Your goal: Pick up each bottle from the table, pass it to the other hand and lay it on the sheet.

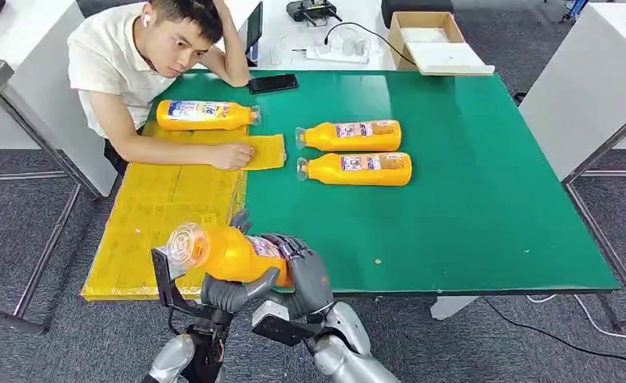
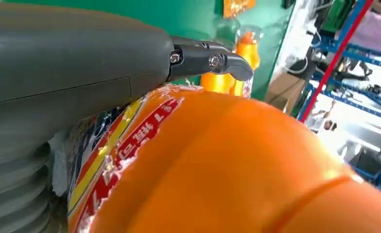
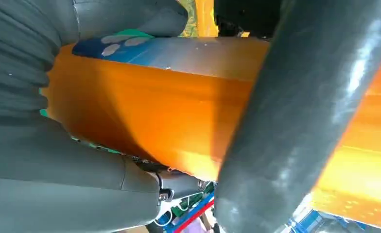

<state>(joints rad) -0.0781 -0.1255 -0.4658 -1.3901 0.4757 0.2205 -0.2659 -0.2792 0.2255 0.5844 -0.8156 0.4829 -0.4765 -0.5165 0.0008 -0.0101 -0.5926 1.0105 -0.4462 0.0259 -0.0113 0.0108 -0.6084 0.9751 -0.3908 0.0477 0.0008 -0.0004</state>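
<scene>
While both hands (image 1: 282, 275) apparently touch one bottle (image 1: 230, 254), a person's forearm (image 1: 174, 150) crosses the sheet (image 1: 146, 231).

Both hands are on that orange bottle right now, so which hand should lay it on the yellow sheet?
Probably the left hand. It is at the bottle on the side nearer the yellow sheet, at the table's left. The right hand sits over the green mat.

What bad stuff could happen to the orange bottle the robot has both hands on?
The held bottle sits between the left hand and right hand near the table edge. If the right lets go too early, it may drop to the floor. Also, a person's hand rests on the yellow sheet beside another bottle, so the robot might bump it.
</scene>
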